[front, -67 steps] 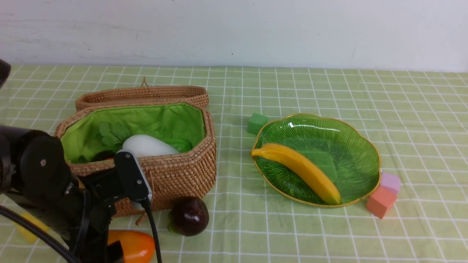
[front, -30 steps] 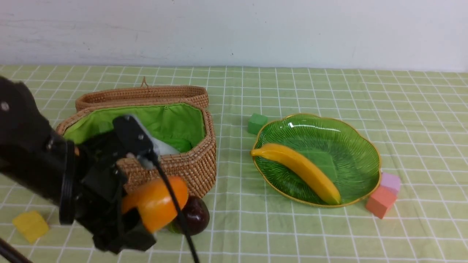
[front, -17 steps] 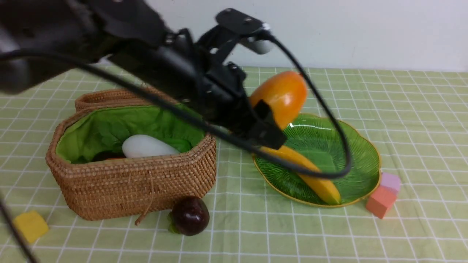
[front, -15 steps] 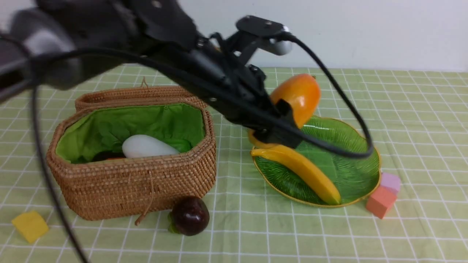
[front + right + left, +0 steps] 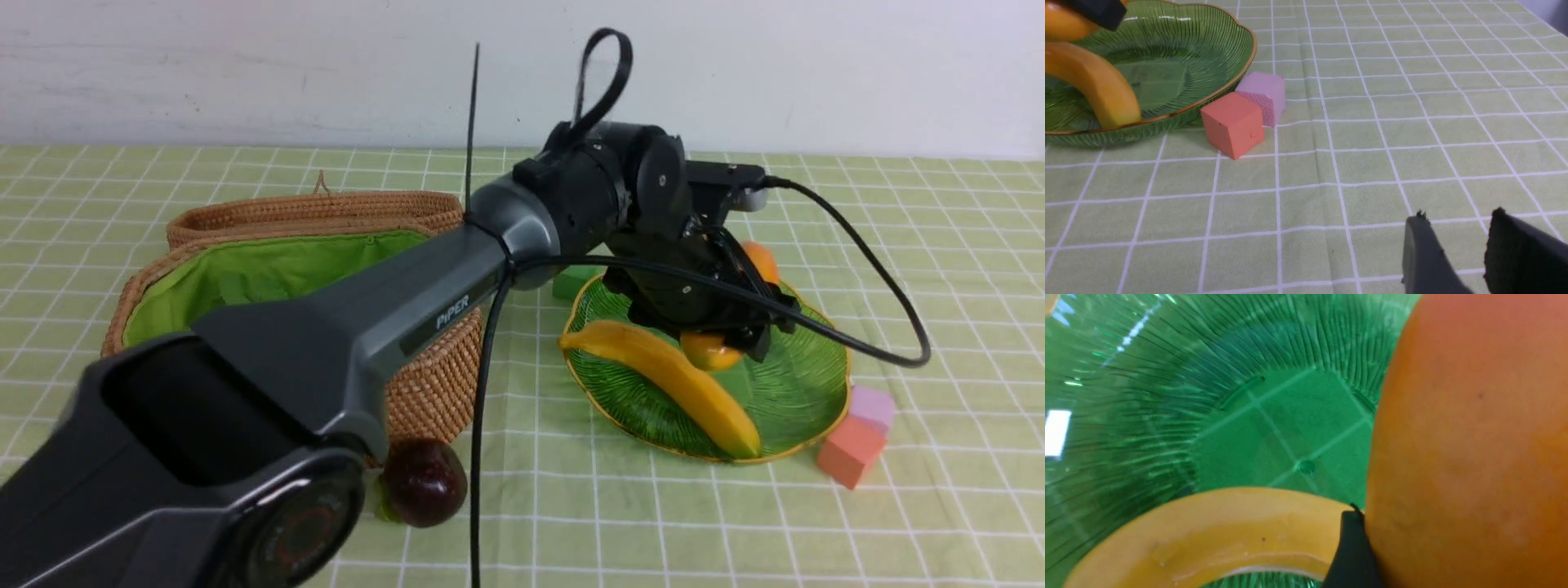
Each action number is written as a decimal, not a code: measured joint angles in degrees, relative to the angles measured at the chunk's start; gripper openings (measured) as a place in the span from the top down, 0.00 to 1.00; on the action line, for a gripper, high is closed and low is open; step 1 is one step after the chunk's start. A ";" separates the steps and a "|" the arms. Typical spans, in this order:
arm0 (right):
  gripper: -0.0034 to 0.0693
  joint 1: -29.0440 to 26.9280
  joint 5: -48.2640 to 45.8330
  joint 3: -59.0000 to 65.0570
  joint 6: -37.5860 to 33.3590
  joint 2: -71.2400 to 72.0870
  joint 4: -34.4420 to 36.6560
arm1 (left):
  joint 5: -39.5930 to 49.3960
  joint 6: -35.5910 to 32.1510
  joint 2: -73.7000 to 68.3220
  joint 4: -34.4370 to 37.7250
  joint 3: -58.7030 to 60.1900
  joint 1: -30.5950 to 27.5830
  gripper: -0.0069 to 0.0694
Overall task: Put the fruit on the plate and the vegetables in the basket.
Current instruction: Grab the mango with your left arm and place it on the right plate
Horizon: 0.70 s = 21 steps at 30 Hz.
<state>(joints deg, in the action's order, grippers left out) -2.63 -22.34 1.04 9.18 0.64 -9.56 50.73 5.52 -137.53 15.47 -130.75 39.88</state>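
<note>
The left arm (image 5: 457,302) is reaching across the tabletop (image 5: 922,245) to the green leaf-shaped plate (image 5: 804,384). The left jaws are standing wide and gripping the orange-yellow mango (image 5: 709,351) by its sides. The mango is hanging low inside the plate, just beside the banana (image 5: 669,376) that is lying across the glass. Whether the mango's lower end is touching the ribbed floor cannot be told. The right jaws are waiting near the tabletop with their dark fingertips (image 5: 1421,249) narrowly apart and nothing between them.

The step in hand is probably setting the mango down and letting go. The mango is rounded and glossy. If the left jaws are opening while it is above the glass, it is likely to drop, roll down the plate's slope and knock the banana. It could even ride over the thin gold rim toward the pink cube (image 5: 872,406) and the orange-red cube (image 5: 849,451), which are sitting against the plate's right side. One pad is sitting tight against the banana in the left wrist view, so a sideways withdrawal risks dragging that fruit out. Pressing down too hard could tip or crack the shallow dish.

The small maroon fruit (image 5: 424,482) is lying on the tabletop in front of the wicker basket (image 5: 424,384), not yet moved. The arm is hiding most of the basket's inside.
</note>
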 joint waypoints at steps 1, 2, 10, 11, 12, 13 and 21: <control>0.62 0.00 0.00 0.00 0.00 0.00 0.00 | 0.00 0.72 -0.33 -0.11 -0.19 0.00 0.23; 0.62 0.00 0.00 0.00 0.00 0.00 0.00 | 0.00 1.00 -0.41 -0.18 -0.19 0.00 0.23; 0.62 0.00 0.00 0.00 0.00 0.00 0.00 | 0.12 4.70 -0.54 -0.65 -0.56 0.00 0.11; 0.62 0.00 0.00 0.00 0.00 0.00 0.00 | 0.39 4.82 -0.54 -0.65 -0.63 0.00 0.06; 0.62 0.00 0.00 0.00 0.00 0.00 0.00 | 0.44 4.94 -0.54 -0.65 -0.63 0.00 0.05; 0.62 0.00 0.00 0.00 0.00 0.00 0.00 | 0.44 4.95 -0.54 -0.65 -0.65 0.00 0.04; 0.62 0.00 0.00 0.00 0.00 0.00 0.00 | 4.12 4.94 0.67 -3.49 -0.82 -0.05 0.05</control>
<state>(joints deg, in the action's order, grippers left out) -2.63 -22.34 1.04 9.18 0.64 -9.56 54.86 10.46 -136.86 11.98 -131.58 39.83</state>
